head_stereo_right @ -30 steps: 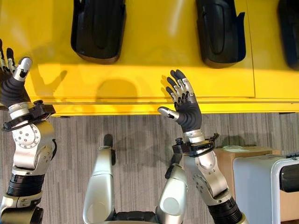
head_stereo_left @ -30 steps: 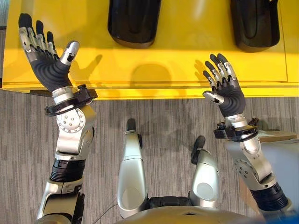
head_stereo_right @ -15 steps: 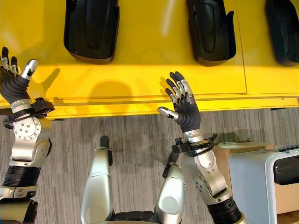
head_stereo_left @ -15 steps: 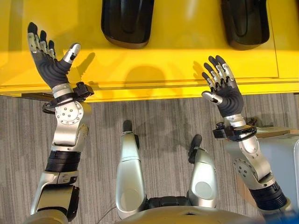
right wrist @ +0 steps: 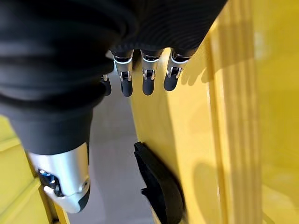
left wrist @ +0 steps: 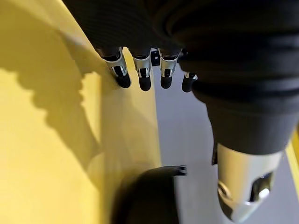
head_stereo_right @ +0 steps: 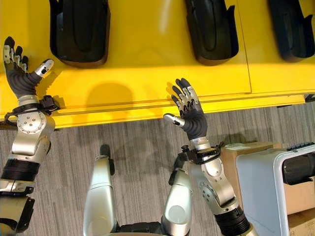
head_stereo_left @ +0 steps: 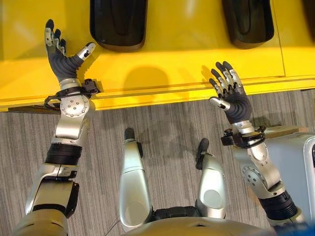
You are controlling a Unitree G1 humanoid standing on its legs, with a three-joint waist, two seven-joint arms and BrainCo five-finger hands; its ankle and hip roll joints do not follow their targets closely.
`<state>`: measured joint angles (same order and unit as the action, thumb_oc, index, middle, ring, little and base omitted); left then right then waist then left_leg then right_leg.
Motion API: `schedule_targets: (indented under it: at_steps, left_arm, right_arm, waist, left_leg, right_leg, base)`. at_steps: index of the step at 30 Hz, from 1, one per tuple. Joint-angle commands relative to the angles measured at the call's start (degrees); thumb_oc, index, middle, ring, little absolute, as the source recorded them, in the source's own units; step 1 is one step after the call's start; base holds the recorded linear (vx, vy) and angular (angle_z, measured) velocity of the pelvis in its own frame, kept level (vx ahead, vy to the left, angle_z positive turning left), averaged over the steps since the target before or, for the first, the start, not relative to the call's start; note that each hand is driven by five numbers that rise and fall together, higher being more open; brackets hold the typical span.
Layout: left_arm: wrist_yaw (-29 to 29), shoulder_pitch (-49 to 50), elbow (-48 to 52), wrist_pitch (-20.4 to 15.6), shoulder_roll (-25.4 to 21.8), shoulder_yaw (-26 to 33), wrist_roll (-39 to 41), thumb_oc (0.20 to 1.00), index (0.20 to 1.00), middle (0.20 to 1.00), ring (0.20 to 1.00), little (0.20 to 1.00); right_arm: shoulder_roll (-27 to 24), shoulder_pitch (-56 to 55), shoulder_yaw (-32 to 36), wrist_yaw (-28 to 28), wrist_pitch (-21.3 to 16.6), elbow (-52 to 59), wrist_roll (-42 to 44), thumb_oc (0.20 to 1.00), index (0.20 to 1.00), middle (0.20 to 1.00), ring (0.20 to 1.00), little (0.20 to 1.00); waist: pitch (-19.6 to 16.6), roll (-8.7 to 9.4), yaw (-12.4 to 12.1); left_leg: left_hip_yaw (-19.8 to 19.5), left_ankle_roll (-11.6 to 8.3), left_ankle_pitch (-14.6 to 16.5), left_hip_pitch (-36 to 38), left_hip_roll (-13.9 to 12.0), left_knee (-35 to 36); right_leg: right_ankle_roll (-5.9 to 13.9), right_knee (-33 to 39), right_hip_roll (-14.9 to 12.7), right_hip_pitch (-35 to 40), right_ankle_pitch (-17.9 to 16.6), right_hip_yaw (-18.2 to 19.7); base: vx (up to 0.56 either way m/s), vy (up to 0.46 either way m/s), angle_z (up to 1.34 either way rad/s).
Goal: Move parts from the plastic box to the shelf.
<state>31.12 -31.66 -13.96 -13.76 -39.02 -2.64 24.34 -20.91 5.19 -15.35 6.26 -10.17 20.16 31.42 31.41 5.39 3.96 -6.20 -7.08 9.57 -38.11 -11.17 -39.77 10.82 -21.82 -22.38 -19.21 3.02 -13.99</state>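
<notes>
A yellow shelf [head_stereo_left: 172,54] runs across the top, with black moulded parts [head_stereo_left: 118,22] [head_stereo_right: 211,29] lying on it. My left hand [head_stereo_left: 64,66] is raised open over the shelf's front left, its thumb close to the left black part [left wrist: 149,196], holding nothing. My right hand [head_stereo_left: 235,101] is open and empty too, above the shelf's front edge. Its straight fingers [right wrist: 147,74] point away from me across the shelf. The grey-white plastic box [head_stereo_right: 266,177] stands at the lower right with a black part [head_stereo_right: 298,169] in it.
A cardboard box [head_stereo_right: 236,150] sits against the plastic box, just right of my right arm. Grey carpet floor [head_stereo_left: 167,128] lies between me and the shelf. A third black part [head_stereo_right: 290,22] lies at the shelf's far right.
The whole picture has shifted left, so the camera moved. My left hand has come closer to the left black part. The right hand keeps its open pose.
</notes>
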Motion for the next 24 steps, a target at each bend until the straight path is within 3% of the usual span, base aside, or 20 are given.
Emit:
schedule_targets:
  at_steps: [1, 15, 24]
  left_arm:
    - [-0.90, -6.20, -3.47, -1.67, -3.72, -1.49, 0.83, 1.000, 1.000, 1.000, 1.000, 1.000]
    - [-2.48, -15.69, -12.20, -0.43, -7.20, -8.20, 2.03, 1.000, 1.000, 1.000, 1.000, 1.000]
    - [-3.42, -19.09, -15.55, -0.31, -6.89, -11.18, 3.12, 1.000, 1.000, 1.000, 1.000, 1.000]
  right_arm:
    - [-0.41, -0.23, 3.32, -1.26, -2.37, 1.59, 1.55, 1.000, 1.000, 1.000, 1.000, 1.000]
    - [-1.35, -1.96, 2.52, -2.50, -2.10, 1.35, 3.05, 1.000, 1.000, 1.000, 1.000, 1.000]
    - [-1.22, -2.31, 2.06, -2.46, -2.40, 1.02, 3.52, 1.000, 1.000, 1.000, 1.000, 1.000]
  waist:
    - [-3.00, -0.01, 0.01]
    - [-3.45, 0.28, 1.43]
    - [-3.46, 0.38, 1.92]
  left_leg:
    - [2.04, -1.44, -4.10, 3.79, -2.10, 6.98]
    - [2.33, -1.16, -3.14, 2.94, -2.22, 5.22]
    - [2.51, -1.05, -2.85, 2.39, -2.28, 4.39]
  right_leg:
    - [-0.72, -9.41, -3.34, -0.09, 6.66, 0.84]
    - [-0.46, -10.04, -3.15, -0.78, 6.87, 1.85]
    - [-0.55, -10.83, -3.18, -1.58, 7.15, 2.37]
  base:
    - [0.02, 0.008, -0.05]
    - [0.01, 0.004, -0.02]
    - [0.00, 0.002, -0.01]
